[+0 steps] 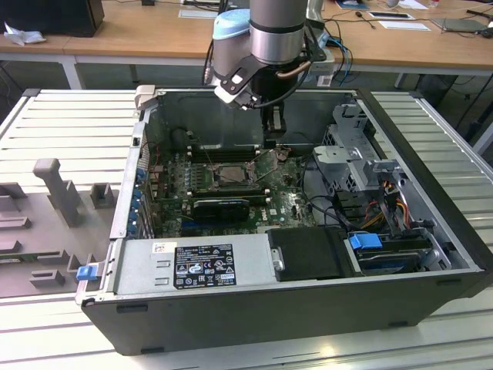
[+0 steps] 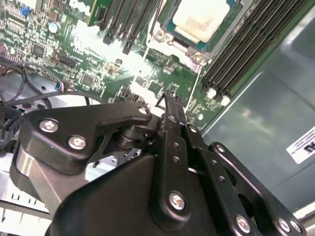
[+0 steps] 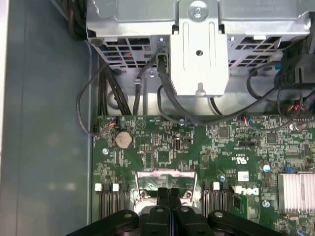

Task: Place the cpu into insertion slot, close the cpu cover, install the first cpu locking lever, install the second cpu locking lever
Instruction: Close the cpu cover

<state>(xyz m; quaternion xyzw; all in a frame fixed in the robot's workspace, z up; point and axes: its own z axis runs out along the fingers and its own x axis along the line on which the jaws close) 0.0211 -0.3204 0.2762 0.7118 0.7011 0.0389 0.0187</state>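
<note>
- Closest up is my pincer (image 2: 171,102), black links and screws. Its two fingers (image 2: 173,142) are clenched flat against each other, and I see no object between them.
- The cpu (image 2: 199,18) lies flat in the insertion slot (image 2: 164,43) with its pale face up. It is near my fingertips but apart from them.
- My fingertips stand off the insertion slot, just past one of its corners, above the green board (image 2: 88,59). I cannot tell whether they touch the board.
- The cpu cover (image 3: 165,174) shows as a thin silver frame at the insertion slot's edge, just beyond my fingertips in the first wrist view. Whether it stands raised or lies down I cannot tell.
- Long black memory slots (image 2: 246,49) run along both sides of the insertion slot.
- A grey metal drive cage (image 3: 199,54) sits well apart from the insertion slot, across the board, with dark cables (image 3: 88,105) looping between them.
- In the exterior view my arm (image 1: 269,31) reaches down into the open computer case (image 1: 431,162), and the pincer hangs just beside the insertion slot, on the exterior view's right of it.
</note>
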